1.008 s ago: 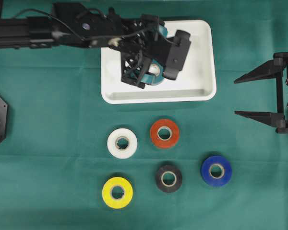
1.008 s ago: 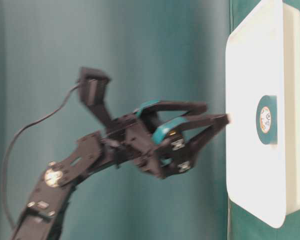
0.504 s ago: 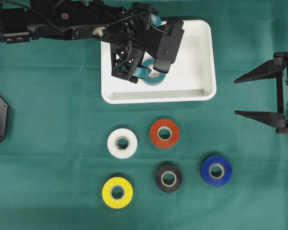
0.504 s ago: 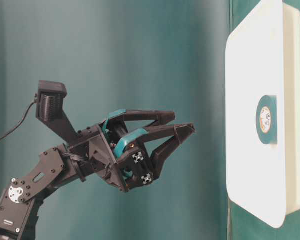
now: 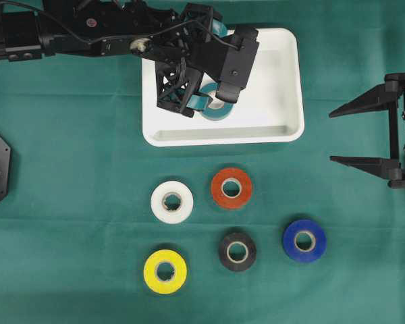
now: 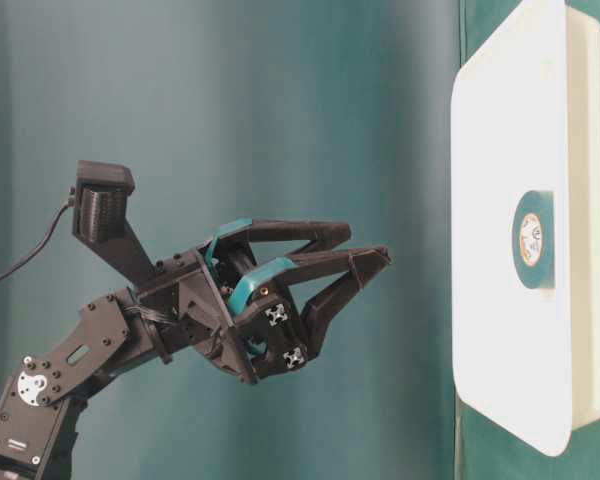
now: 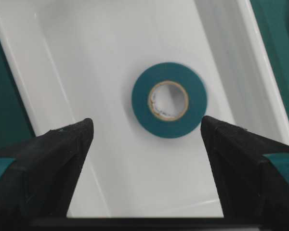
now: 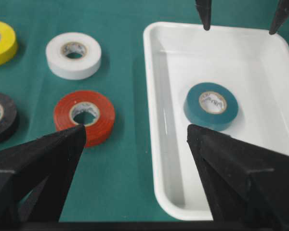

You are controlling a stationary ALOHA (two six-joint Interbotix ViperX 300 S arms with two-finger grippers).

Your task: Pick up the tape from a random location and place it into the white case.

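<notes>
A teal tape (image 5: 219, 112) lies flat on the floor of the white case (image 5: 283, 88), apart from both grippers. My left gripper (image 5: 189, 104) hangs open well above the case, nothing between its fingers. In the left wrist view the tape (image 7: 169, 129) sits just ahead of the open left gripper (image 7: 147, 122), on the case floor (image 7: 86, 72). The table-level view shows the left gripper (image 6: 370, 245) clear of the case (image 6: 490, 200) and the tape (image 6: 532, 275). My right gripper (image 5: 331, 136) stands open at the right edge, facing the case (image 8: 154, 96) and the tape (image 8: 195, 113).
Several loose tape rolls lie on the green cloth in front of the case: white (image 5: 156, 201), red (image 5: 216, 187), yellow (image 5: 150, 271), black (image 5: 223, 251) and blue (image 5: 289, 240). The left arm stretches across the top left.
Over the first half second my left gripper lifted away from the case and drew back to the left, still open. It has held still since. The tape stayed in the case.
</notes>
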